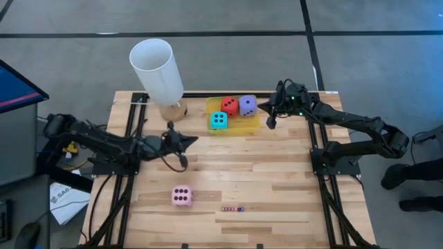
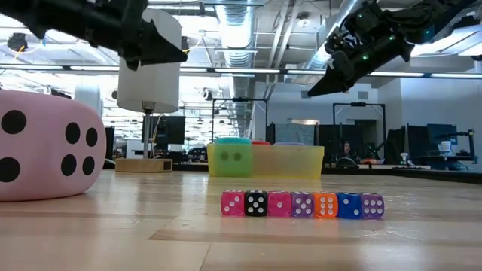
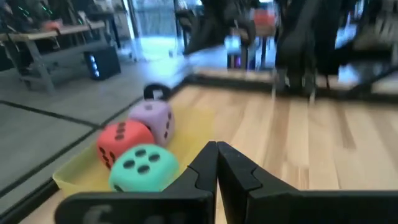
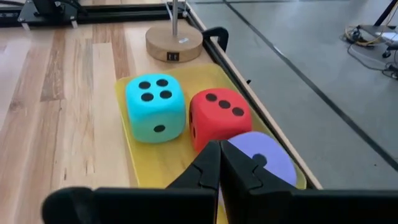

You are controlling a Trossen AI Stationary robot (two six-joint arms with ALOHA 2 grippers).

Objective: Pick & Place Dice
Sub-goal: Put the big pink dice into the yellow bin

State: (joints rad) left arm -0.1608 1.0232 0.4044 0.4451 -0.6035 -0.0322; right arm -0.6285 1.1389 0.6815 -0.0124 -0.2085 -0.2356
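Bright, even light w/ no hard glare. High view: sharp, soft short shadows under the arms and beside the lamp (image 1: 158, 71); table (image 1: 277, 180) evenly lit. Low view: ceiling strip lights (image 2: 241, 30) in the room behind are the brightest spots; tiny dice (image 2: 302, 204) sharp, pink die (image 2: 47, 154) close to the lens and a bit soft, background slightly hazy. Left wrist view: heavy blur throughout, esp. the far room; own fingers (image 3: 239, 171) dark, red die (image 3: 121, 142) soft. Right wrist view: clear; cyan die (image 4: 155, 107) crisp, purple die (image 4: 267, 163) nearest the lens slightly soft, faint sheen on the tray (image 4: 155, 163).
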